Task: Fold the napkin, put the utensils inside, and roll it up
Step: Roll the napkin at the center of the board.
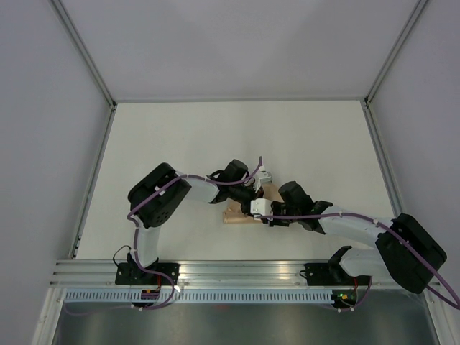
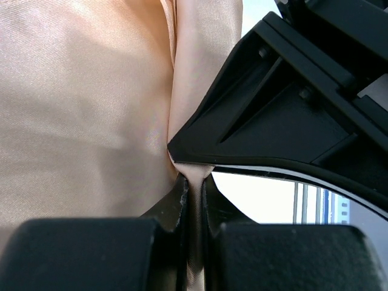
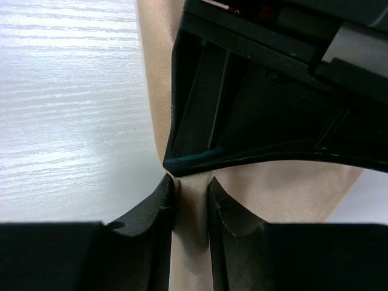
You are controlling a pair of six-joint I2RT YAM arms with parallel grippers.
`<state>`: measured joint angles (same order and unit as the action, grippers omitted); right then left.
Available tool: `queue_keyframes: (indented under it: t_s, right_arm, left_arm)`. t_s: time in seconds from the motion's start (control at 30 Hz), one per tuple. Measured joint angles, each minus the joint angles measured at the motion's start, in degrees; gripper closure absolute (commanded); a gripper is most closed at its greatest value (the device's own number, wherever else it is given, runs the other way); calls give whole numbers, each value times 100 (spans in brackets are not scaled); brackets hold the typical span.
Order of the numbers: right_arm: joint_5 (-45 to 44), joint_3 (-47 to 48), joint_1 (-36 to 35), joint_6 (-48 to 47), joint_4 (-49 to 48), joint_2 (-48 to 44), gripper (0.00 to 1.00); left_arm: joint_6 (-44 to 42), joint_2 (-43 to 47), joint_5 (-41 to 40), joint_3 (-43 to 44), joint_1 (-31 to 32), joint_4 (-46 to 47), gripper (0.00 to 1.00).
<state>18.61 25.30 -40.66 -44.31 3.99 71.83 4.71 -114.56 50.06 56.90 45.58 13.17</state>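
The peach-orange napkin lies partly rolled at the table's middle, with both arms meeting over it. My left gripper comes in from the left. In its wrist view the left gripper is shut on a thin raised fold of the napkin. My right gripper reaches in from the right. In its own view the right gripper has a thicker fold of the napkin filling the gap between its fingers. The two grippers stand tip to tip. The utensils are hidden.
White tabletop surrounds the napkin, bounded by grey walls at the back and both sides. An aluminium rail carrying the arm bases runs along the near edge. Each wrist view is partly filled by the other gripper's black body.
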Motion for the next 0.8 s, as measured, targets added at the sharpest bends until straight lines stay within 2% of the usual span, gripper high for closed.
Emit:
queue_keyframes:
  t_s: [0.07, 0.1, 0.17, 0.2, 0.27, 0.4, 0.53, 0.8]
  right_arm:
    - [37, 2, 0, -2, 0, 2, 96]
    - [74, 9, 2, -4, 2, 13, 98]
    - [149, 59, 9, -4, 35, 70, 100]
    - [205, 103, 35, -9, 74, 114, 99]
    - [337, 212, 111, -9, 208, 229, 100]
    - [697, 518, 345, -83, 584, 516, 99]
    - [994, 802, 538, -170, 942, 772, 100]
    - [1513, 1381, 837, -354, 1639, 1318, 100]
  left_arm:
    - [15, 68, -50, -57, -13, 13, 90]
    - [20, 105, -87, -92, -13, 9, 83]
    - [37, 184, -186, -155, -11, 0, 78]
    - [46, 223, -245, -188, -13, -4, 67]
    - [66, 310, -393, -249, -15, -4, 61]
    - [103, 667, -702, -494, -66, 42, 54]
    - [146, 1169, -1150, -796, -114, 247, 52]
    - [225, 2570, -2721, -2002, -157, 946, 48]
